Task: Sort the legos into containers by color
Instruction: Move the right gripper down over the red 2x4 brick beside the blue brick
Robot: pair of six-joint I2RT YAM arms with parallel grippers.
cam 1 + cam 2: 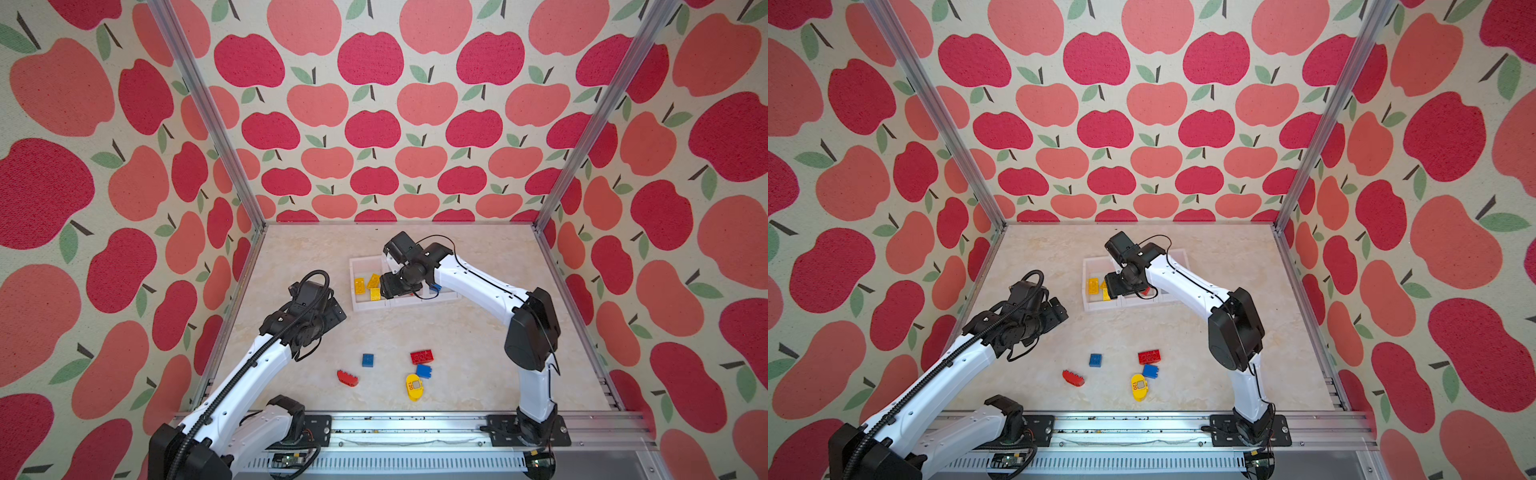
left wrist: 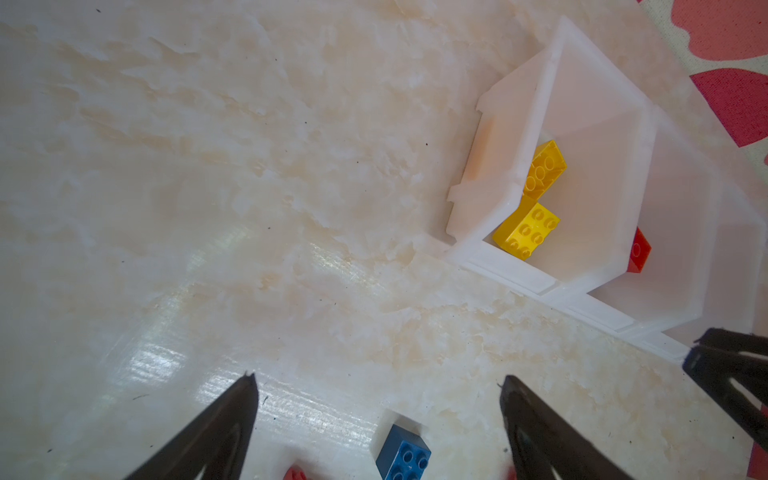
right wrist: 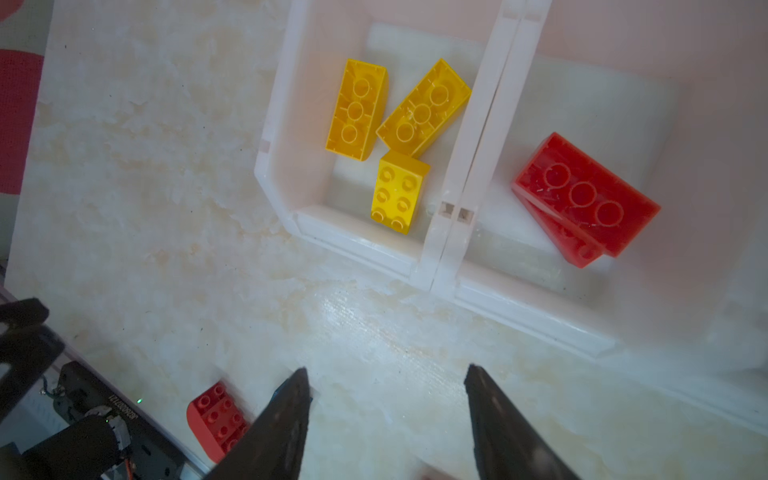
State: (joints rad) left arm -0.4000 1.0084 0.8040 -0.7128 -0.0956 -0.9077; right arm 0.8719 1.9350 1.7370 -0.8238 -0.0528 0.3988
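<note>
The white containers (image 1: 362,306) (image 1: 1096,308) stand mid-table. Three yellow legos (image 3: 399,195) lie in the end bin (image 3: 276,174), and red legos (image 3: 586,195) lie in the middle one. A blue piece (image 1: 434,287) shows in the far bin beside the right arm. My right gripper (image 3: 388,374) (image 1: 384,291) hovers open and empty over the bins' front edge. My left gripper (image 2: 379,379) (image 1: 336,316) hangs open and empty left of the bins. Near the table's front lie a blue brick (image 1: 368,360) (image 2: 403,455), a red brick (image 1: 422,356), another blue brick (image 1: 424,370), a curved red piece (image 1: 347,378) (image 3: 216,419) and the yellow "120" piece (image 1: 414,386).
Apple-patterned walls and metal posts (image 1: 208,112) close in the marble table on three sides. An aluminium rail (image 1: 415,432) with both arm bases runs along the front edge. The right arm's elbow (image 1: 532,328) rises over the table's right side.
</note>
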